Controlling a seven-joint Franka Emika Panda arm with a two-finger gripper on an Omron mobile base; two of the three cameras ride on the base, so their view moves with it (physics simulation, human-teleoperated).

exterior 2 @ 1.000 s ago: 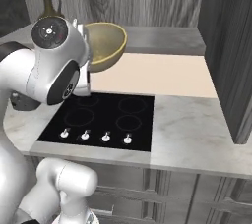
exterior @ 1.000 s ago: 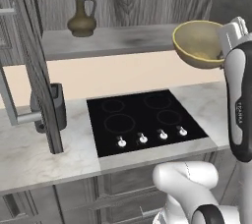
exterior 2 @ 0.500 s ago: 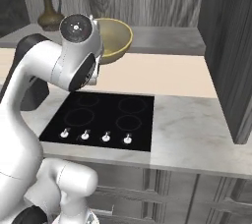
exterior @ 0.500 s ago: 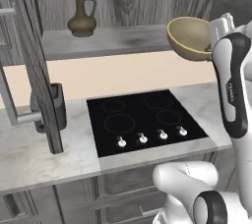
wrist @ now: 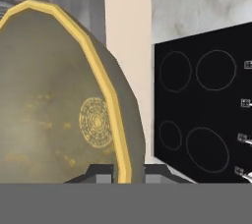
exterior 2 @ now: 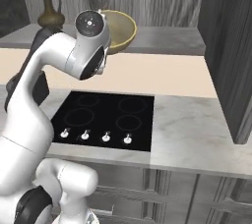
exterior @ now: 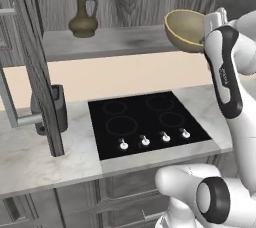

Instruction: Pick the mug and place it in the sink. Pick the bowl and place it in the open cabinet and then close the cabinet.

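Grey marbled countertop [exterior: 40, 157] fitted with black four-ring cooktop [exterior: 150, 122]. Cream backsplash [exterior 2: 162, 73] is set behind it. Brown narrow-necked jug [exterior: 83, 12] is stood on a grey shelf [exterior: 115, 42]; woodgrain back panel above; grey drawers [exterior 2: 197, 193] below.

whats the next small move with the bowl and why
Probably carry the bowl a little further in over the grey shelf and lower it. The gripper pinches its rim, the bowl hangs tilted on its side above the shelf's front edge, and the jug stands well off to the side.
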